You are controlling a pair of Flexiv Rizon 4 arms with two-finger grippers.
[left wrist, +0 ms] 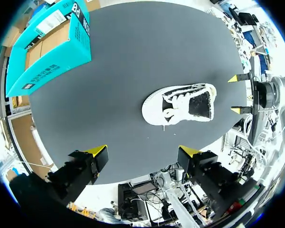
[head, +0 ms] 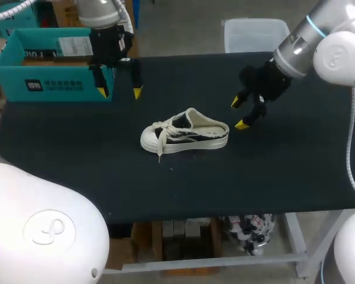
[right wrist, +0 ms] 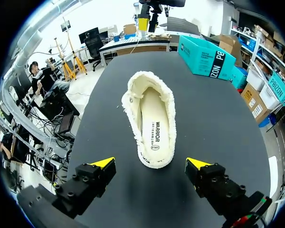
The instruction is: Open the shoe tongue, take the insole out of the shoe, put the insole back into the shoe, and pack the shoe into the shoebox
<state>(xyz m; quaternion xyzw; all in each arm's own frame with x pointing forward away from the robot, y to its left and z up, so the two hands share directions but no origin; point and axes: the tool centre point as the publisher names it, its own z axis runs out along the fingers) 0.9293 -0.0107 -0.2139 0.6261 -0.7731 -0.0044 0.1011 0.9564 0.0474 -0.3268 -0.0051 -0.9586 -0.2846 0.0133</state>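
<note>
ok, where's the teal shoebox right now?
Head view: the teal cardboard shoebox sits at the far-left corner of the black table, with the left tool at its right end, well apart from the white canvas shoe at mid-table.

Shoe upright on the black table (head: 296, 165), both grippers spread and empty.
The left gripper (head: 119, 92) hangs with its fingers wide apart and nothing between them; the teal shoebox (head: 47, 68), open at the top, stands just beside its outer finger; the white shoe (head: 186, 137) sits apart from those tips, its toe towards them; the right gripper (head: 238, 113), fingers also spread, is near the shoe's heel end without touching; a lace end trails off by the toe.
</note>
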